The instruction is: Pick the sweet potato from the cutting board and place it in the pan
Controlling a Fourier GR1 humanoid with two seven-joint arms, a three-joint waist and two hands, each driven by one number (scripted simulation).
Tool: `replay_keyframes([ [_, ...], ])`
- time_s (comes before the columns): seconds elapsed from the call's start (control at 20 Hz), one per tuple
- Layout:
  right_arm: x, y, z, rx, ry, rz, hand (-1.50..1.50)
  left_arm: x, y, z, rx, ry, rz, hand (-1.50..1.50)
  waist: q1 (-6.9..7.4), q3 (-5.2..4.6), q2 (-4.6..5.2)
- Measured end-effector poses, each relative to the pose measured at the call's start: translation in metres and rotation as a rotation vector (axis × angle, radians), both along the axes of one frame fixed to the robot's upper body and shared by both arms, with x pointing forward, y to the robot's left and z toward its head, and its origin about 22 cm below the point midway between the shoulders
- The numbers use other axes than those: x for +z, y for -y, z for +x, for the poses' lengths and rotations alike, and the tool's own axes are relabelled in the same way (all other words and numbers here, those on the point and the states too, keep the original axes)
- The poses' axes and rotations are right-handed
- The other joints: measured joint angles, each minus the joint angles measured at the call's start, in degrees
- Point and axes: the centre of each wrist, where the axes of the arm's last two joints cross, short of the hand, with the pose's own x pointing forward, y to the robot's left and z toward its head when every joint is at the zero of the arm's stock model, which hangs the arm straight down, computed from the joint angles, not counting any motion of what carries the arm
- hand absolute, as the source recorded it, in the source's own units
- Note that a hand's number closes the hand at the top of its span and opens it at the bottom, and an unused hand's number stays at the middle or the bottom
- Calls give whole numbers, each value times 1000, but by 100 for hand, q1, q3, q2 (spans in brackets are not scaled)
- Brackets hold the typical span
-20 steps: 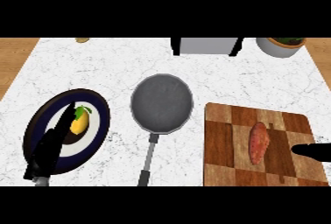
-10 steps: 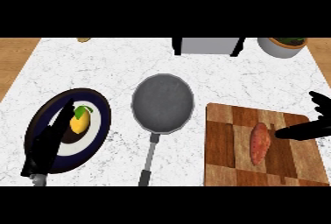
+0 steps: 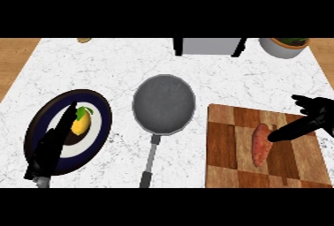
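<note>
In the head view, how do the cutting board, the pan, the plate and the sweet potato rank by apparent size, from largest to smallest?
1. Cutting board, although the lower edge of the view cuts it off.
2. Pan with its handle and plate: they look alike, so I do not rank them.
3. Sweet potato, clearly the smallest.

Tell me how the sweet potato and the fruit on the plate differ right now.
The sweet potato is reddish-brown and long; the fruit is yellow with a green leaf, and rounder. The sweet potato lies on the wooden cutting board at the right; the fruit sits on the dark plate at the left. The right robot hand reaches the sweet potato's upper end; the left robot hand lies over the plate beside the fruit. Neither is in the pan.
</note>
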Motion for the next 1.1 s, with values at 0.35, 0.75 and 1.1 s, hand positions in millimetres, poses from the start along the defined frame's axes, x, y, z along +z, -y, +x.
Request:
replay_keyframes([
  [0.35, -12, -14, 17, 44, -66, 13, -150, -2, 9, 2, 7, 0, 1, 0, -31, 2, -4],
  [0.75, -36, -25, 29, 60, -160, -9, -150, -2, 4, -5, 7, 1, 2, 0, -38, 2, -9],
  [1.1, -52, -29, 27, 71, -209, -9, -150, -3, -3, -3, 10, -1, -2, 0, -85, 3, -15],
])
